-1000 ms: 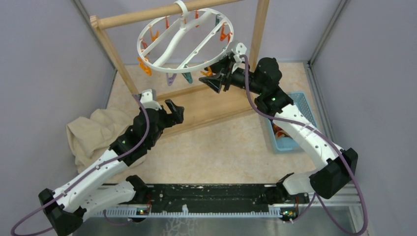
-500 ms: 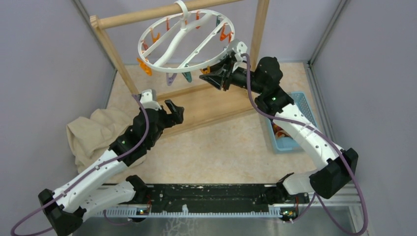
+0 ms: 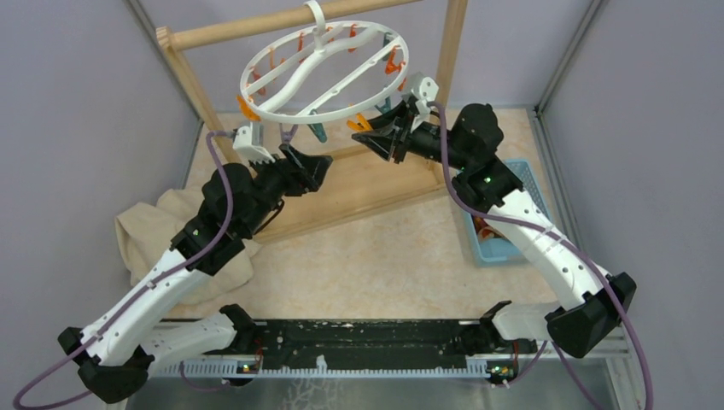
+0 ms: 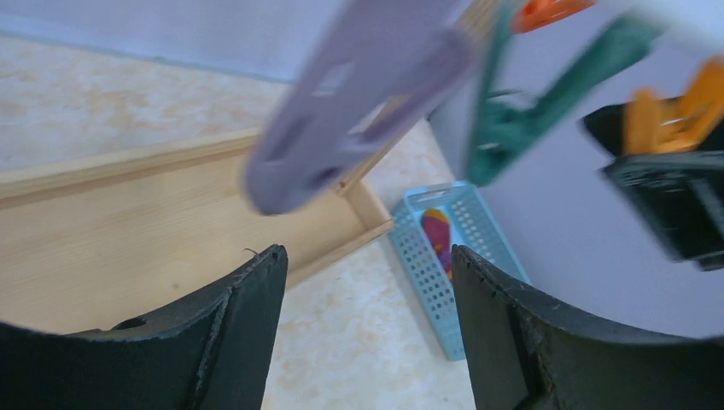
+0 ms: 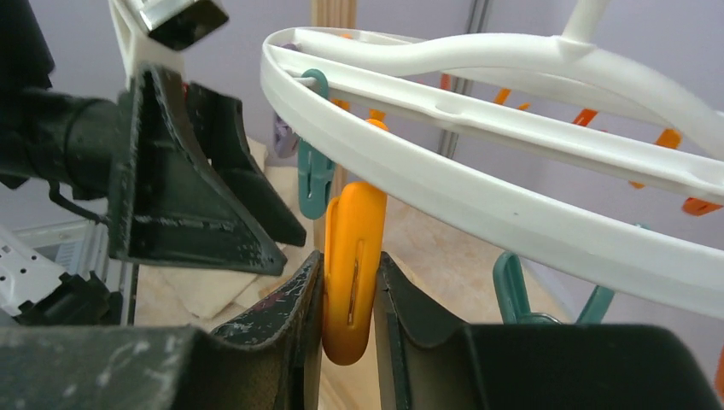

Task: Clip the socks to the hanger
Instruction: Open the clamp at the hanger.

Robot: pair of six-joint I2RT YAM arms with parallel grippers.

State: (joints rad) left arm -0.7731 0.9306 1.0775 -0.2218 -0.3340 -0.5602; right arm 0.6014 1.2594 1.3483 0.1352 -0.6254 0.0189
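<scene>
The white ring hanger [image 3: 324,73] hangs by its hook from the wooden rod. My right gripper [image 3: 376,137] is shut on an orange clip [image 3: 359,125] under the ring's near right rim; the right wrist view shows the clip [image 5: 352,273] pinched between both pads, below the ring [image 5: 478,196]. My left gripper [image 3: 312,166] is open and empty, just below the purple clip [image 4: 341,128] and teal clip [image 4: 529,111]. A maroon sock with orange [image 4: 440,235] lies in the blue basket [image 3: 521,184]. The brown-tan sock cannot be made out.
The wooden frame stand has a flat base [image 3: 367,184] under the hanger and posts on both sides. A large beige cloth [image 3: 162,231] lies at the left by my left arm. Grey walls close in left, right and back.
My left arm has risen and reached forward, close under the hanger's purple and teal clips. My right gripper has closed on the orange clip.
</scene>
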